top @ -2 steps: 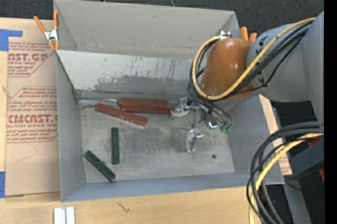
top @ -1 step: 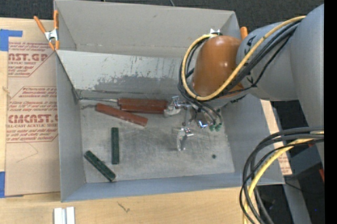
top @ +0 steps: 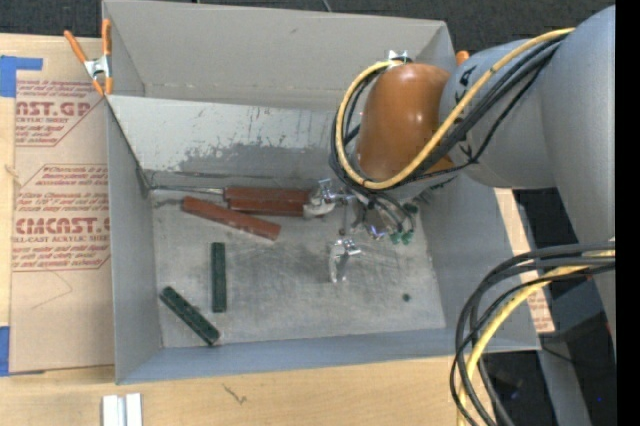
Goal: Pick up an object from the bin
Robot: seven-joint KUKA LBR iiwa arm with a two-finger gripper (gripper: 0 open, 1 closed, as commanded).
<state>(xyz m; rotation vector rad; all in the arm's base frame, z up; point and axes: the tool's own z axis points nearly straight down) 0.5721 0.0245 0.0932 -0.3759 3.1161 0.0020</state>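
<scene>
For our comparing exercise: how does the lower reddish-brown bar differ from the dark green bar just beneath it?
The reddish-brown bar is longer than the dark green bar. The reddish-brown bar lies slanted; the dark green bar runs straight up the picture. Both are slim and lie flat.

Single camera, set close above the grey metal bin (top: 270,54), looks down slightly obliquely; the arm (top: 560,114) enters from the right.

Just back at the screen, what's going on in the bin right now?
The gripper is low in the grey metal bin, jaws open, with nothing between them. It sits beside the right end of two reddish-brown flat bars near the back wall. Two dark green flat bars lie apart from it, toward the view's lower left.
</scene>
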